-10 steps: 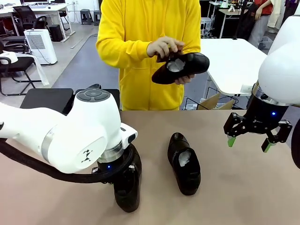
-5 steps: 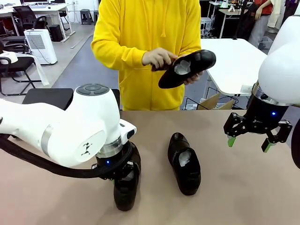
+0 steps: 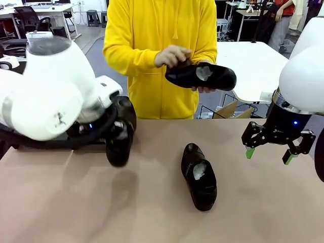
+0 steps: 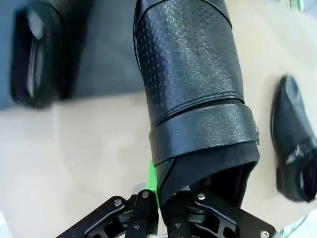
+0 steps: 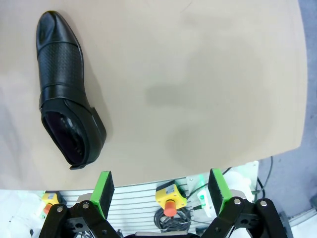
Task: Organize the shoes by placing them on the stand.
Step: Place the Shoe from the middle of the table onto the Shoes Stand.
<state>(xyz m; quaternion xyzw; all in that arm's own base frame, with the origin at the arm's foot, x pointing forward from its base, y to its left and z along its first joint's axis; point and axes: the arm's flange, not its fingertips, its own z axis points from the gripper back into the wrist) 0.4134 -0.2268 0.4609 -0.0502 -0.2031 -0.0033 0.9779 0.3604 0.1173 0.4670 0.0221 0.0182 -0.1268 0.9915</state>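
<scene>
1 glossy black leather shoe is clamped aloft in left gripper; right gripper is spread, empty; placing unfinished.

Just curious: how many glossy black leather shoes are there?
4 glossy black leather shoes: one clamped in the left gripper, one lying on the tan table, one in the person's hands, one on the dark stand.

The left arm is glossy white with a black cable; the right gripper is black, green-padded; the person wears yellow.
</scene>
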